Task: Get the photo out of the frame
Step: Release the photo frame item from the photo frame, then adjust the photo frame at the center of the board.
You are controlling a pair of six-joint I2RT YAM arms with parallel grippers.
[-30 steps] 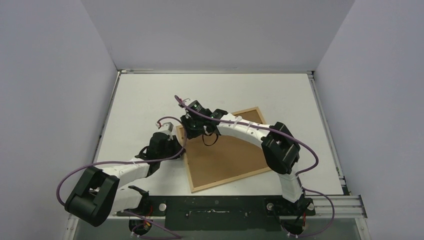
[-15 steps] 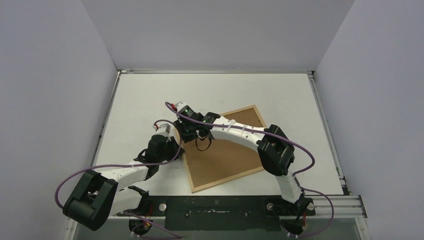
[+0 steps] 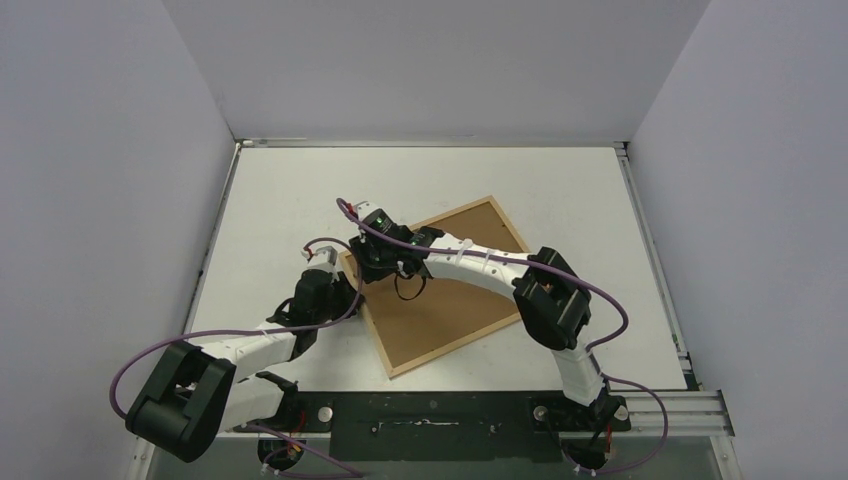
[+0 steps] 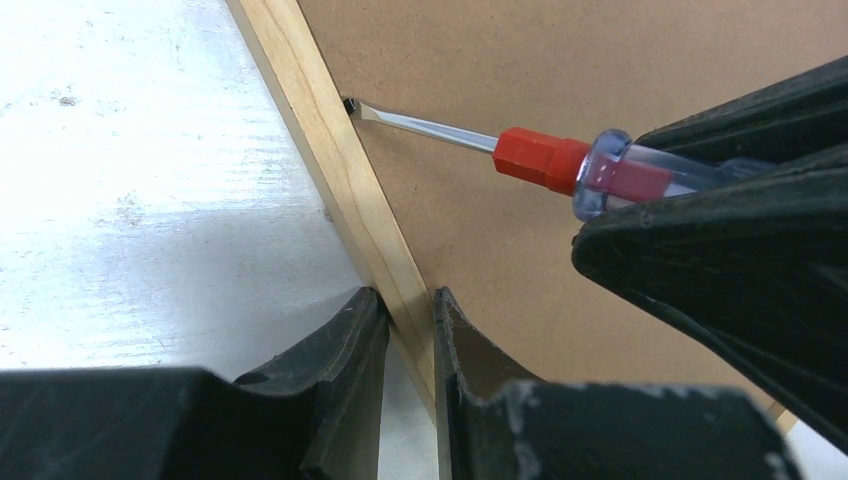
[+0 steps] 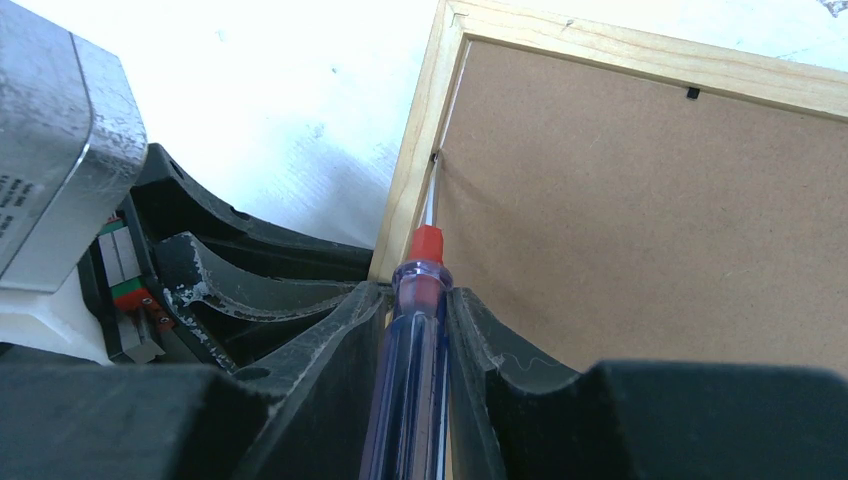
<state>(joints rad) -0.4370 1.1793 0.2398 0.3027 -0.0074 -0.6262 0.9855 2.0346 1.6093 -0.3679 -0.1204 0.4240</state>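
Note:
The frame [image 3: 452, 349] lies face down and askew on the white table, its brown backing panel [image 3: 445, 305] facing up. The photo is hidden beneath that panel. My left gripper [image 4: 408, 315] is shut on the frame's left moulding [image 4: 330, 160], one finger outside it and one on the backing. My right gripper [image 5: 415, 300] is shut on a screwdriver [image 5: 422, 262] with a clear blue handle and a red collar. Its blade tip [image 4: 352, 105] rests against a small metal tab at the moulding's inner edge, just ahead of the left gripper [image 3: 345, 288].
Another small black tab [image 5: 692, 93] sits on the backing near the frame's far side. The two arms meet over the frame's left corner, the right forearm [image 3: 480, 265] crossing above the panel. Bare white table [image 3: 290, 190] surrounds the frame, with walls close on three sides.
The frame has swung and slid left and away, its far corner moving up-left. Both grippers moved only slightly, keeping their grips.

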